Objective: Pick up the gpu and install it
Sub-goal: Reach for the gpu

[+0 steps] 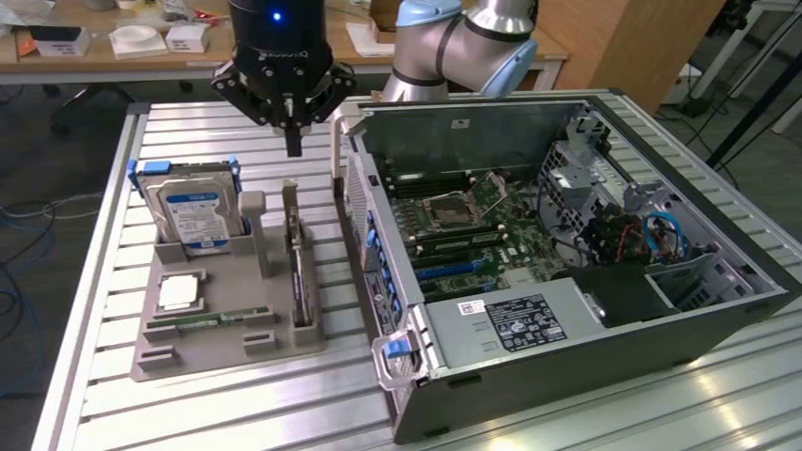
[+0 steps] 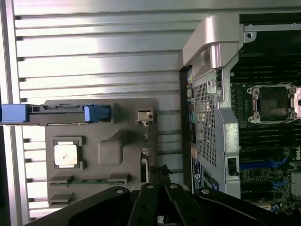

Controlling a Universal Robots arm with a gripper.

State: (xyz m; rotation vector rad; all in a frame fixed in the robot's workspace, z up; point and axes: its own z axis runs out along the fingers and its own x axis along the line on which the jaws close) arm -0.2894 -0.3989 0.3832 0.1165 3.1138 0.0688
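Note:
The gpu [image 1: 296, 256] stands on edge in a slot of the grey holder tray [image 1: 225, 352], a thin dark card with a pale top edge. My gripper [image 1: 293, 143] hangs high above the card, fingers shut with nothing between them. In the wrist view the gpu [image 2: 146, 136] is a narrow pale line along the tray's side, and my gripper [image 2: 160, 173] sits close beside its near end, apart from it. The open computer case [image 1: 701, 319] lies at the exterior view's right, motherboard [image 1: 483, 225] exposed.
On the tray a silver blue-labelled hard drive [image 1: 194, 211] stands upright beside the gpu, with a processor chip [image 1: 179, 291] lying flat and a green memory stick [image 1: 207, 320] standing on edge. The case's side wall [image 1: 363, 216] rises right next to the tray. Slatted metal table [image 1: 188, 122] all around.

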